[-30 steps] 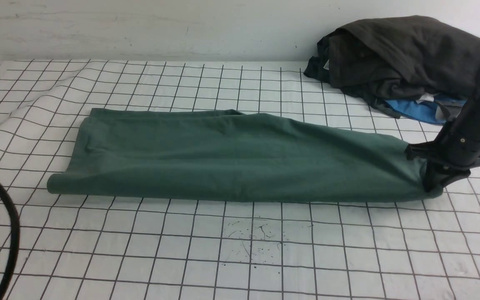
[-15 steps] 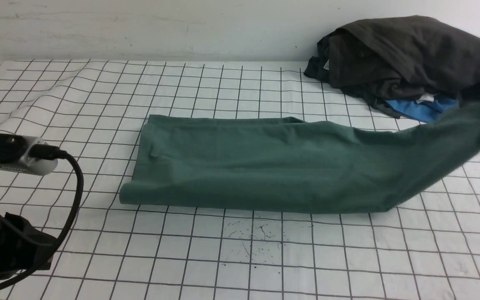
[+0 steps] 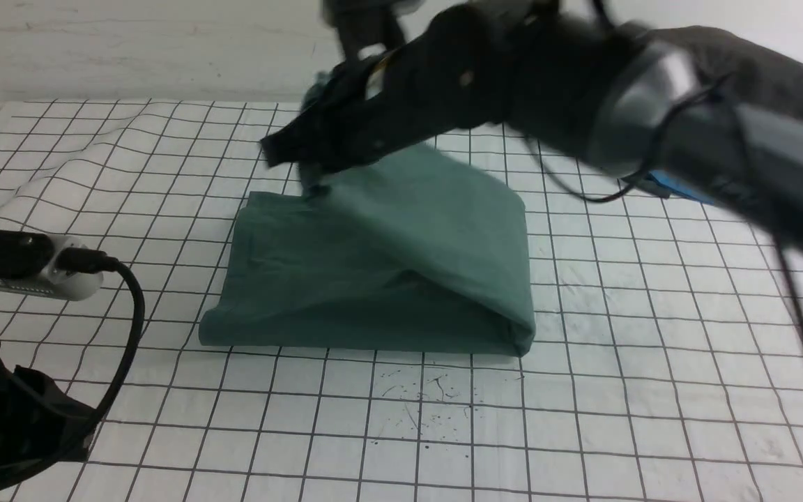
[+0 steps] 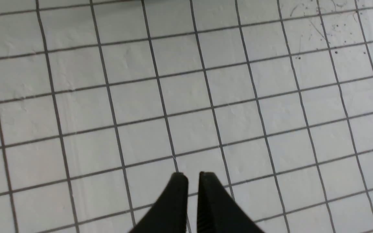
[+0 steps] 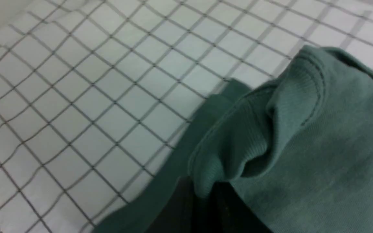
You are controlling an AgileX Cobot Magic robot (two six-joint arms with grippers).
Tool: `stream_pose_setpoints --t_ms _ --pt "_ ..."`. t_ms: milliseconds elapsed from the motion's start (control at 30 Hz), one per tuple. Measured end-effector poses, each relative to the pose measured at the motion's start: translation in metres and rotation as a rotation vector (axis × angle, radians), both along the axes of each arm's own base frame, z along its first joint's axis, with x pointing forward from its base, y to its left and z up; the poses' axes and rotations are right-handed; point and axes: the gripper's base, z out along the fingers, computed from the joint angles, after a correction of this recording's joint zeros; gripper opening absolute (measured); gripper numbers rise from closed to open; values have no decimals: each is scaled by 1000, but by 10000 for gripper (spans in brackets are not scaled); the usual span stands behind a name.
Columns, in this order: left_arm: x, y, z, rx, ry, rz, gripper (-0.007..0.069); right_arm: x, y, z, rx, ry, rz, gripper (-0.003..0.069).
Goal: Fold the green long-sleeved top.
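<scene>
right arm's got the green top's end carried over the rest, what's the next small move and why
Probably lower the right gripper and let go. It is shut on the ribbed end of the green top, held above the far left edge of the layer lying on the table, so the fold is draped but not laid flat. The left gripper is shut and clear.

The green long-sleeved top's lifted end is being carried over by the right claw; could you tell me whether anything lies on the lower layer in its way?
Nothing visible does: the green long-sleeved top lies bare beneath the right claw.
</scene>
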Motion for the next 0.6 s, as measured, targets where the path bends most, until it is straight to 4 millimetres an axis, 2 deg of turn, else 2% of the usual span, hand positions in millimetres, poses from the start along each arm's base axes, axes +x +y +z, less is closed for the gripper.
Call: stream_pose_setpoints --t_ms 100,167,233,300,333,367,433,467,533,600 --pt "-2 -1 -1 -4 19 -9 34 -1 39 -46 -19 37 50 31" --pt "-2 -1 -1 -5 19 -9 34 0 56 -75 -38 56 70 40" --pt "-2 -1 -1 -5 19 -9 34 3 65 -90 -45 70 78 67" --pt "-2 -1 -1 -5 19 -9 34 6 70 -99 -54 82 81 131" --pt "-2 -1 -1 -5 19 -8 34 7 70 -99 -54 83 82 147" --pt "-2 -1 -1 -5 18 -8 34 9 71 -89 -46 75 84 216" --pt "-1 -1 0 -5 13 -6 34 11 68 -64 -28 46 84 303" --pt "-1 -1 0 -5 13 -6 34 11 67 -62 -28 46 84 309" --pt "-1 -1 0 -5 12 -5 34 13 59 -40 -23 30 77 353" --pt "-1 -1 0 -5 8 -4 34 19 43 -14 -24 17 58 369"
